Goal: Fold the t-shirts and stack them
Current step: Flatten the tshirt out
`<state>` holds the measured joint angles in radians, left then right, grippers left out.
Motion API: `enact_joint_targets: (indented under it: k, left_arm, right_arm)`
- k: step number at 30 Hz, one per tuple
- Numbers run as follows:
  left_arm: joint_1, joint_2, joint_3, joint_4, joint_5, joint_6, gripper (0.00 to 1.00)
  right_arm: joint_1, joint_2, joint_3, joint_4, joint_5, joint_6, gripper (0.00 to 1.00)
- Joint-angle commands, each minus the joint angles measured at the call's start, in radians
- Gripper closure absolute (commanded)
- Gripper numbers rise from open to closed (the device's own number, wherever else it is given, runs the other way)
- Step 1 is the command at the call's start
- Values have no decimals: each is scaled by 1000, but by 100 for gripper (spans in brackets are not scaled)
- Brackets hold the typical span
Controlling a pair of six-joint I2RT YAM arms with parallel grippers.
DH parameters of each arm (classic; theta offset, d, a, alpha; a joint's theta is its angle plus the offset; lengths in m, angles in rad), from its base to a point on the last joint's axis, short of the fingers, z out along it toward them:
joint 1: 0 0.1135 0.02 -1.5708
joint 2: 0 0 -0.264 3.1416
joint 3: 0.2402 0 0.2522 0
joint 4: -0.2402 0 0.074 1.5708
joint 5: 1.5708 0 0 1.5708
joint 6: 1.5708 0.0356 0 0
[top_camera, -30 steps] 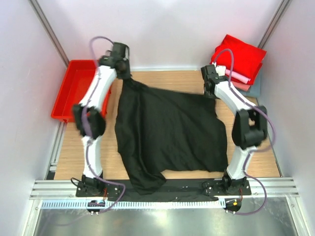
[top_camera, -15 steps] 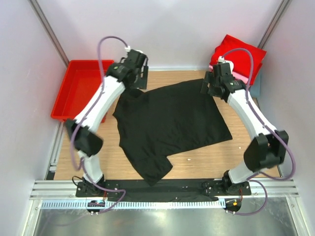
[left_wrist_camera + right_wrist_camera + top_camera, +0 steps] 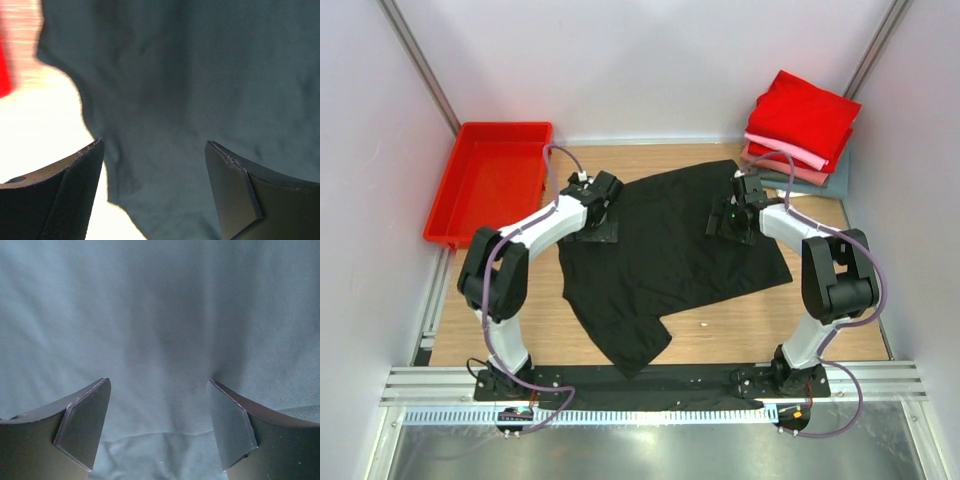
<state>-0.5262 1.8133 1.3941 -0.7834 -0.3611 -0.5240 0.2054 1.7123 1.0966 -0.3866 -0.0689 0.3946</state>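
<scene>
The black t-shirt (image 3: 665, 255) lies spread on the wooden table, slightly askew, with one sleeve reaching toward the near edge. My left gripper (image 3: 592, 228) hovers open over its left part; in the left wrist view the gripper (image 3: 154, 145) straddles the cloth (image 3: 200, 75) near its curved edge and holds nothing. My right gripper (image 3: 725, 222) is open over the shirt's right part; in the right wrist view the gripper (image 3: 159, 381) has only flat cloth (image 3: 160, 305) and a hem seam between its fingers. Folded red, pink and grey-teal t-shirts (image 3: 802, 125) are stacked at the back right.
A red plastic tray (image 3: 485, 185) stands at the back left, its edge showing as a red sliver (image 3: 4, 70) in the left wrist view. Bare wooden table (image 3: 740, 320) shows along the near side, with a small white speck (image 3: 703, 323). White walls close in the table.
Both grippers opened and let go of the black t-shirt, which dropped flat on the table. Both arms then drew back from the far edge and came down over the cloth.
</scene>
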Motion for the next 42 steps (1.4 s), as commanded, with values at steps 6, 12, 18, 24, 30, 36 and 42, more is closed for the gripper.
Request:
enact_joint_targets:
  k: [6, 12, 18, 24, 30, 36, 42]
  left_arm:
    - [32, 165, 72, 102, -1, -8, 19]
    - [69, 283, 140, 89, 1, 31, 20]
    - [74, 307, 183, 4, -4, 41, 22]
    - [57, 134, 4, -20, 5, 2, 23]
    - [-15, -63, 9, -187, -53, -25, 22]
    - [-17, -327, 129, -277, -84, 48, 17]
    - [-15, -627, -2, -265, -79, 24, 19]
  right_arm:
    - [2, -14, -200, 112, 38, 93, 18]
    - [15, -133, -450, 183, -17, 269, 20]
    - [124, -299, -530, 82, 21, 406, 21]
    - [179, -584, -550, -93, 57, 477, 17]
    - [195, -743, -402, -258, 171, 432, 13]
    - [271, -593, -142, -230, 210, 264, 13]
    - [374, -226, 252, -166, 173, 83, 16]
